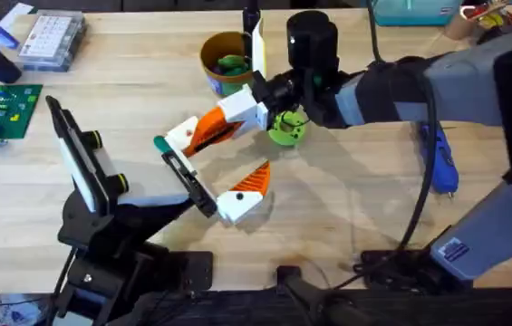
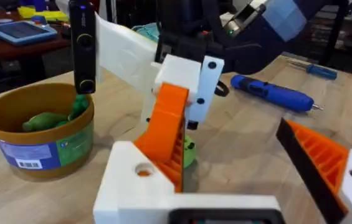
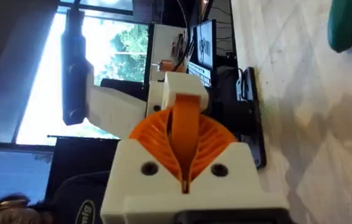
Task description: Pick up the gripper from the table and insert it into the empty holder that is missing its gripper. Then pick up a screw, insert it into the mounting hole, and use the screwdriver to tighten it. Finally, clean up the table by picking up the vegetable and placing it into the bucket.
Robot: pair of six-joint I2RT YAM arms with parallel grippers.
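The gripper (image 1: 212, 129), orange ribbed, hangs tilted over the table's middle with my right gripper (image 1: 245, 110) shut on its upper end. Its lower end (image 2: 139, 179) sits at one end of the holder (image 1: 188, 178), a black bar at my left arm's tip. My left gripper (image 1: 224, 167) is open and carries one orange wedge finger (image 2: 320, 155). The lime-green round part (image 1: 287, 127) lies just right of the held piece. The yellow bucket (image 1: 225, 56) stands behind. The blue screwdriver (image 1: 441, 158) lies at the right.
A clear parts box (image 1: 52, 41) and a green brick plate (image 1: 0, 110) sit at the far left. A black cylinder (image 1: 312, 41) is part of the right arm. Dark green pieces (image 2: 51, 118) lie in the bucket. Cables (image 1: 391, 263) run along the front edge.
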